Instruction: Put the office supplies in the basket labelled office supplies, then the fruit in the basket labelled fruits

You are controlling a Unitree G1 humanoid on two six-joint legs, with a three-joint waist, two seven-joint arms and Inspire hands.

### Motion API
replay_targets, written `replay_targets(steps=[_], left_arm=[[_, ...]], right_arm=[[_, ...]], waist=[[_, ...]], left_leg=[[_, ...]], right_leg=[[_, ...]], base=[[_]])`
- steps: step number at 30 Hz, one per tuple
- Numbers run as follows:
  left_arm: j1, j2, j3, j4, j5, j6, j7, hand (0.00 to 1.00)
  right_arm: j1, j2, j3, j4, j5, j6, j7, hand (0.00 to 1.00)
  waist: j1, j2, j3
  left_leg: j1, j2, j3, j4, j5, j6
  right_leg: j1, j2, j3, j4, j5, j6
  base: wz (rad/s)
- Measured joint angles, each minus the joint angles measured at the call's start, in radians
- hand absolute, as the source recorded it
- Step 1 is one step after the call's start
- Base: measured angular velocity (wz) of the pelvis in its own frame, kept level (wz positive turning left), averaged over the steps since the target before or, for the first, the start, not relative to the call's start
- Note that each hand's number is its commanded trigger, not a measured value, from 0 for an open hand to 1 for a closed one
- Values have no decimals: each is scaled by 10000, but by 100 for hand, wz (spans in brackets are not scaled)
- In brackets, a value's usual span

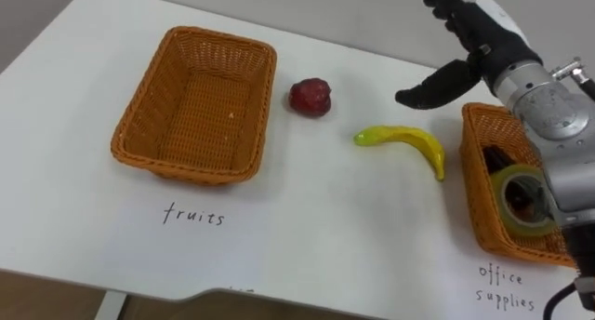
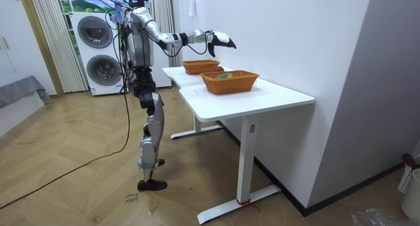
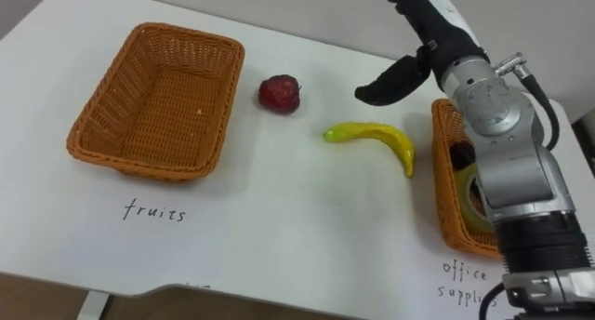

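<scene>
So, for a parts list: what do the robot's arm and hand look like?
The right hand has black fingers and a white patch on its back. The forearm is rounded silver-grey housings, black lower down, with a thin dark cable by the wrist.

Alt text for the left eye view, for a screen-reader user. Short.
The robot's open right hand hovers over the far right of a white table, beyond a banana and near the office supplies basket, which holds a tape roll. A red apple lies between the banana and the empty fruits basket on the left.
</scene>
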Motion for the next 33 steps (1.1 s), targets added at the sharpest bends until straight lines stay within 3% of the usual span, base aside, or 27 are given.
replay_targets(steps=[10,24,33], left_arm=[[-279,57,13,302,0,112,-3,0],[-467,159,14,327,6,136,-10,0],[-506,226,12,318,11,130,-36,0]], right_arm=[[0,-1,105,13,-803,50,690,0],[1,-1,186,277,-1716,241,1100,0],[1,2,276,270,-3093,243,1500,0]], waist=[[38,17,5],[85,13,-12],[110,23,-37]], left_leg=[[-56,-16,-27,49,0,0],[-96,24,-21,82,0,1],[-81,41,-4,84,1,1]], right_leg=[[0,-23,-219,-4,0,0],[-40,-21,-230,-3,0,-1],[-30,-27,-215,-1,0,-1]], base=[[1],[0],[0]])
